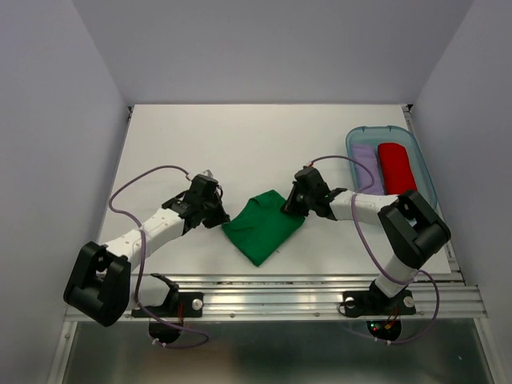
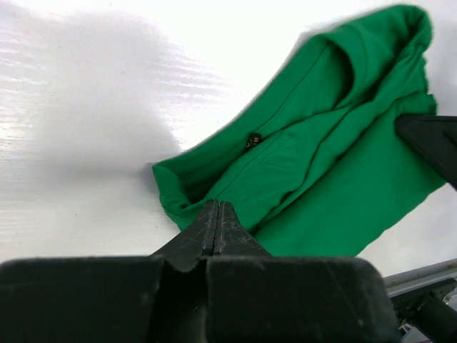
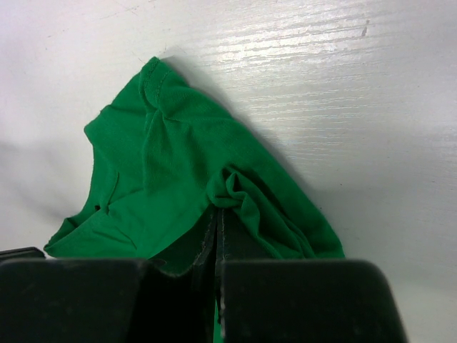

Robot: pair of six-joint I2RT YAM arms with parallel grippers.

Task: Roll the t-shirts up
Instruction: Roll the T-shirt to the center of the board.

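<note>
Words: I can read none.
Numbers: none.
green t-shirt (image 1: 262,226): plain, no print I can see.

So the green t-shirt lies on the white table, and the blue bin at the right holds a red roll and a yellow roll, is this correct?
Not quite. Beside the red roll in the blue bin is a pale lavender roll, not a yellow one; the top external view shows it. The green t-shirt does lie on the white table.
</note>
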